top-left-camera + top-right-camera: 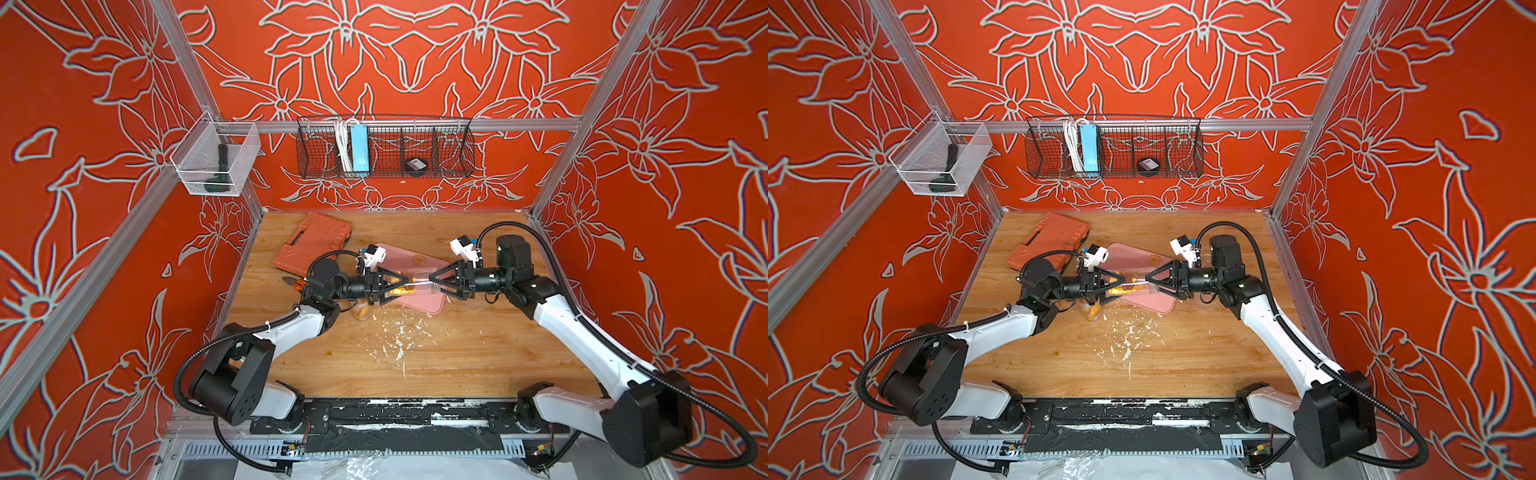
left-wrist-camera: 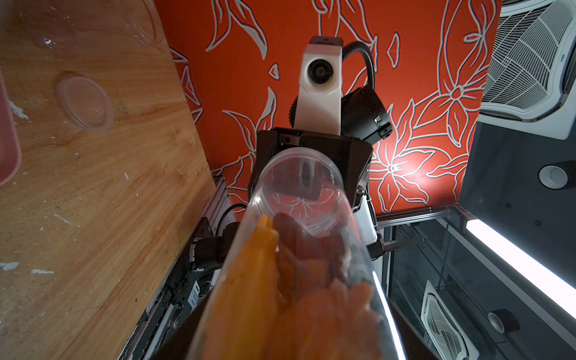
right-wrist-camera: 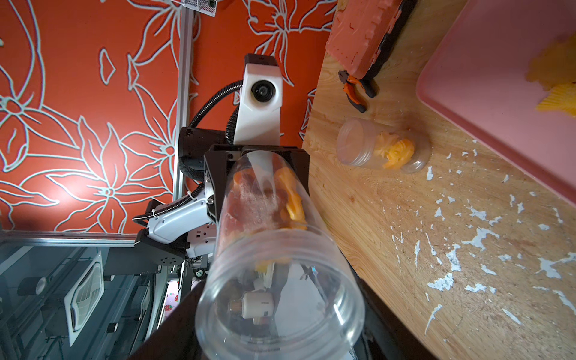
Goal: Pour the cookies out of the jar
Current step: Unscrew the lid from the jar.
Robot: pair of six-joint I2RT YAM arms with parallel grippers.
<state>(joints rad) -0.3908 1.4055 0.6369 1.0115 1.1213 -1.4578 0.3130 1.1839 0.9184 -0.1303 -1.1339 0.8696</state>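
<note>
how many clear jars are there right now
3. The raised jar is up in the air, level, over the pink tray; the other jar with food in it stands upright on the wooden table beside the tray. Another, empty jar stands to the right of the tray.

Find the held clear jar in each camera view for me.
In a top view: held jar mid-table, against the pink tray.
In a top view: jar at the same spot.
Left wrist: jar fills lower centre.
Right wrist: jar fills lower centre.
Shared landmark: pink tray, in all four.
</note>
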